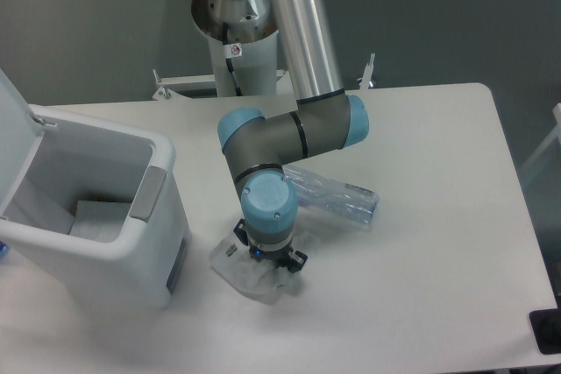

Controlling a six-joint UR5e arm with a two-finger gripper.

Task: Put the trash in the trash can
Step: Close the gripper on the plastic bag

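Note:
The crumpled white wrapper (235,270) lies flat on the table just right of the trash can. My gripper (266,262) points straight down onto its middle, and the black fingers show on either side of the blue wrist cap, closed down onto the wrapper. A crushed clear bottle (337,200) lies on its side behind and to the right of the wrist. The white trash can (114,247) stands at the left with its lid swung open and white material visible inside.
The arm's base column (237,50) rises at the back centre, with the upper arm slanting down over the table. The table's right edge (517,208) and front edge are near. A dark object (548,330) shows at the lower right corner.

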